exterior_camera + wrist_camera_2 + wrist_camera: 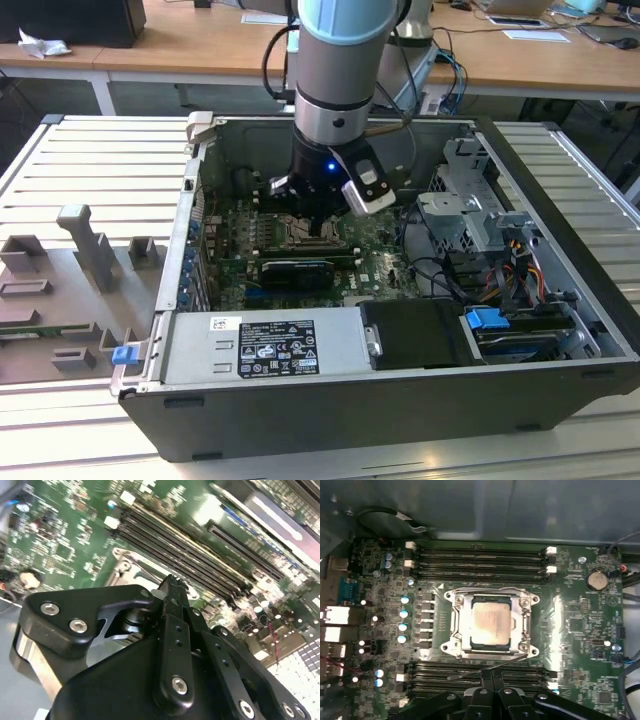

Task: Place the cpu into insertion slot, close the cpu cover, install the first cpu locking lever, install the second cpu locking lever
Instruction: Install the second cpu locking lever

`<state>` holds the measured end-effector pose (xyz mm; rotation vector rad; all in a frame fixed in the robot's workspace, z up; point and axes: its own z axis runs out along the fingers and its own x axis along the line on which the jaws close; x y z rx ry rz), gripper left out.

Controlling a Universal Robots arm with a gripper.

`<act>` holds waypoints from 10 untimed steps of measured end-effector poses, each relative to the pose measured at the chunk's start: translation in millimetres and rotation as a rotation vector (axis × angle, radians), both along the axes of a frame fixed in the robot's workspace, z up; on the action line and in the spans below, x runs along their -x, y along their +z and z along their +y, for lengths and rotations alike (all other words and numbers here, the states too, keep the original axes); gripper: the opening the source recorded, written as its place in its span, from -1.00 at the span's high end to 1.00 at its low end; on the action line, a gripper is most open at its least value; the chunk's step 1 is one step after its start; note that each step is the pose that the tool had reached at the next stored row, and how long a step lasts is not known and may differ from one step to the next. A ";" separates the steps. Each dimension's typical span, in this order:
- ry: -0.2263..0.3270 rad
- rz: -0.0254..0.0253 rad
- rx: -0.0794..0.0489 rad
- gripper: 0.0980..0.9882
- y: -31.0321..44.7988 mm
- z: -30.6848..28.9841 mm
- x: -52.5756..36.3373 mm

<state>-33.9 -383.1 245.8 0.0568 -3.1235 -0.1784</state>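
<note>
we see the cpu (490, 621) lying in the insertion slot (456, 611), the cpu cover (524, 621) shut down around it. just beside the slot our tool (491, 674) hovers with its fingers pressed together, holding nothing, over the memory slots (480, 676).

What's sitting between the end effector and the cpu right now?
In the first wrist view, a bank of long black memory slots and the cpu cover rim lie between the end effector and the cpu.
</note>
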 end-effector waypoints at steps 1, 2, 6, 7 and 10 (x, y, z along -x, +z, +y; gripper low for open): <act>0.000 0.0001 0.000 0.98 -0.7 0.0 5.9; 0.000 0.0001 0.000 0.98 -3.8 -0.1 14.7; 0.000 0.0000 0.000 0.98 -13.7 0.4 20.9; 0.000 0.0002 -0.006 0.98 -15.5 0.2 20.9; 0.000 0.0001 -0.036 0.98 -17.1 -1.2 21.1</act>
